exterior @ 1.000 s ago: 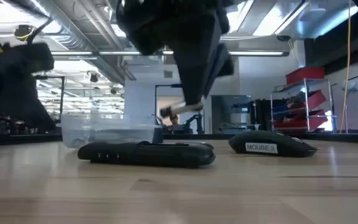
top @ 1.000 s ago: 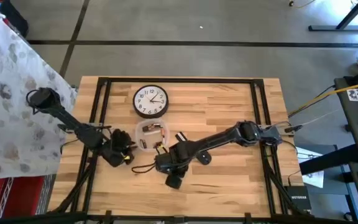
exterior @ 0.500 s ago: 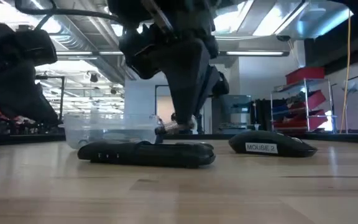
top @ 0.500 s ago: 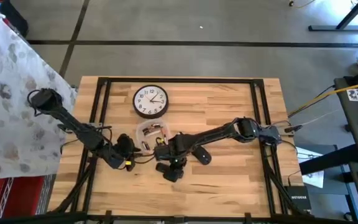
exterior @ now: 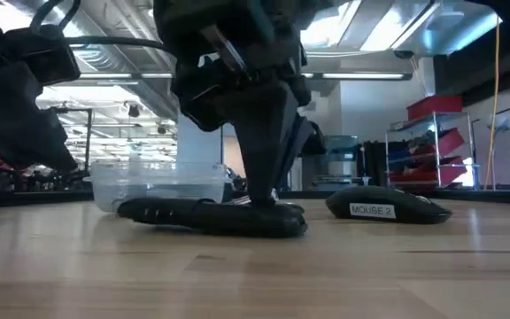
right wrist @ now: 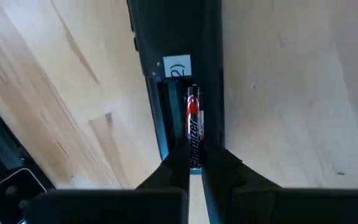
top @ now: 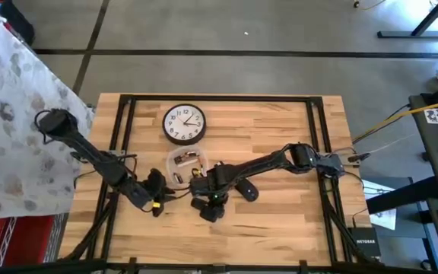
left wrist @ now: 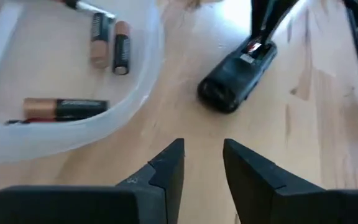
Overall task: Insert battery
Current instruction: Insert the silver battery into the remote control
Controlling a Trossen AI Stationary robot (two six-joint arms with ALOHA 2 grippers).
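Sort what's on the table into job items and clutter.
Job: remote; battery in the right hand; tub of spare batteries; left hand.
Clutter: clock; mouse.

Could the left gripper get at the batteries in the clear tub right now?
Probably yes: the left gripper is open and empty beside the clear tub, with loose batteries uncovered inside.
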